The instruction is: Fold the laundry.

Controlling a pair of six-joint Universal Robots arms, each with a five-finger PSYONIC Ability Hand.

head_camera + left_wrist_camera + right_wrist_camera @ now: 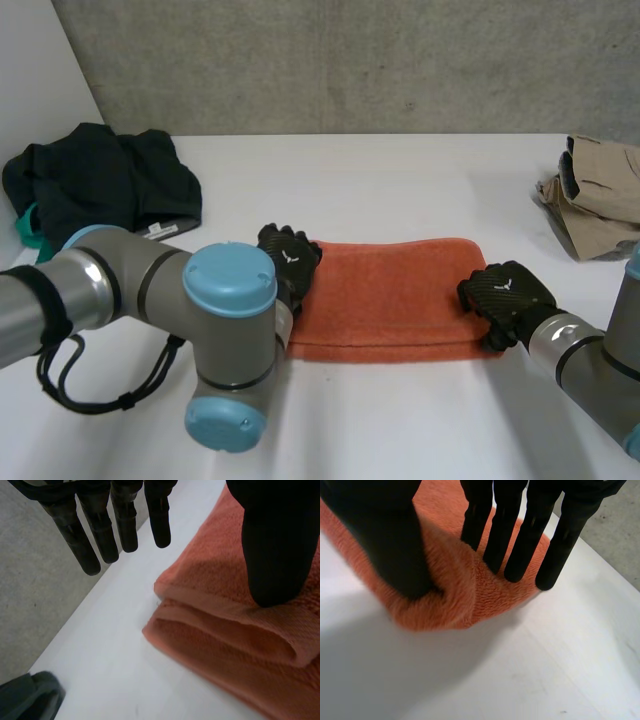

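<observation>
Left wrist view gives me the left hand (272,545) released: its thumb rests on top of the orange towel (225,630) at that end, while the straight fingers (125,525) hang clear over the white table (110,645). At the other end, my right hand (520,535) has thumb and straight fingers dug into the pile with a ridge of cloth bunched between them, so I read it as grasping. The towel lies doubled into a long strip between both hands. It looks light, thick and floppy, not slippery. I'd take both stacked layers at an end corner, or the top one may slide. A dark garment (100,185) and a beige garment (600,200) sit near the far corners.
</observation>
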